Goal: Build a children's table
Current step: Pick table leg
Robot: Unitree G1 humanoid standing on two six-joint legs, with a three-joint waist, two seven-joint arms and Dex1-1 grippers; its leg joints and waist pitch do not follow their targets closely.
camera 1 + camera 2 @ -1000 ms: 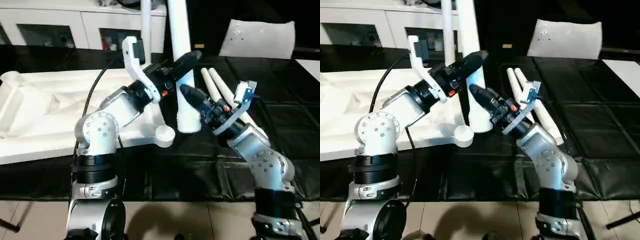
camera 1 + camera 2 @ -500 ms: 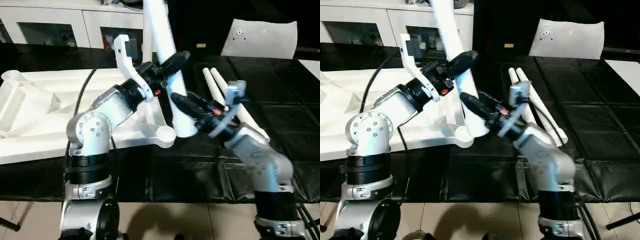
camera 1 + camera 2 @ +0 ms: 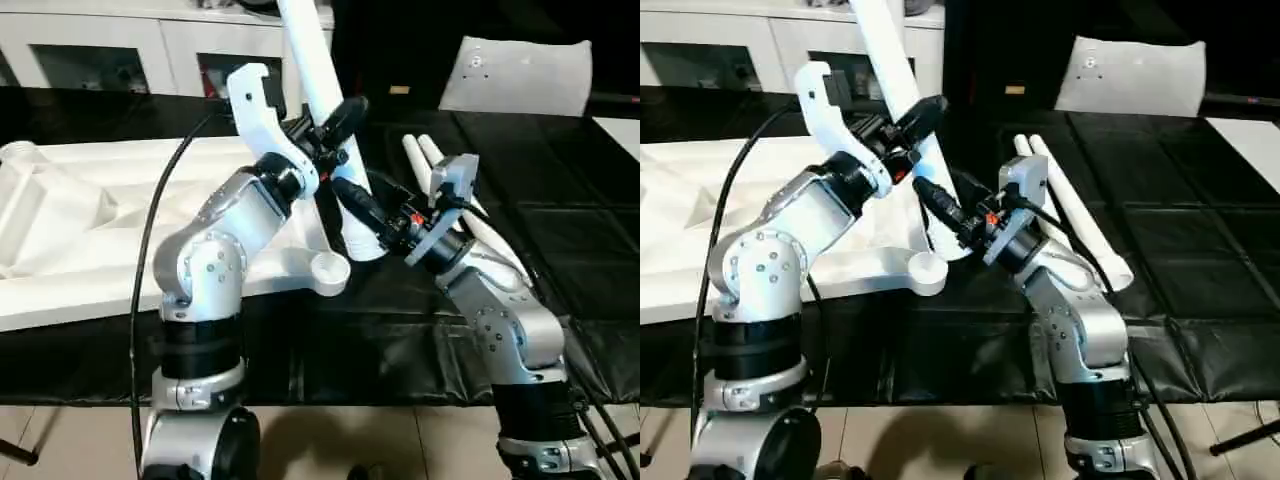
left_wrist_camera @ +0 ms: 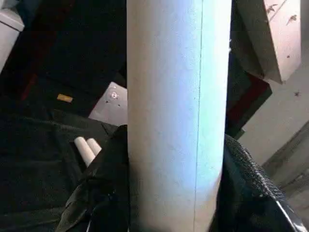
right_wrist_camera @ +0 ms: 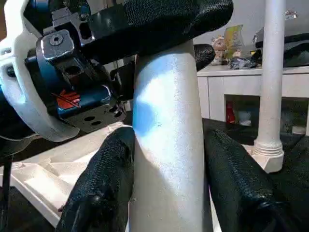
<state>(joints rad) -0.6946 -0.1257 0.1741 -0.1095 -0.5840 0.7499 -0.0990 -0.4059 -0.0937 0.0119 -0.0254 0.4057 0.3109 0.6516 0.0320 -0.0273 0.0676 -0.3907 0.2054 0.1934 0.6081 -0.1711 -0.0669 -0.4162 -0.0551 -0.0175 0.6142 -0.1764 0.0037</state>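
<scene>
While both arms share the long tapered round white plastic leg (image 3: pixel 330 130), I have it tilted above the near corner of the upturned white ribbed plastic tabletop (image 3: pixel 90 230), its thick end close to the round corner socket (image 3: pixel 327 268) but not seated. My left gripper (image 3: pixel 335 125) has its jaws closed around the shaft higher up; my right gripper (image 3: pixel 352 197) has its jaws clamped on the leg lower down, near the thick end. I judge the leg light, hollow and stiff, but smooth and slippery, so it may twist or slide in the pads. Holding low near the thick end steers the insertion best. Two more white tapered legs (image 3: pixel 440 180) lie side by side on the counter, which is draped in black sheeting (image 3: pixel 560 260) that looks slick. One leg (image 5: pixel 269 96) already stands upright in a far socket. A white cabinet with glass doors (image 3: pixel 100 55) lines the back wall, and a flat white panel (image 3: pixel 515 75) rests beyond the spare legs.
</scene>
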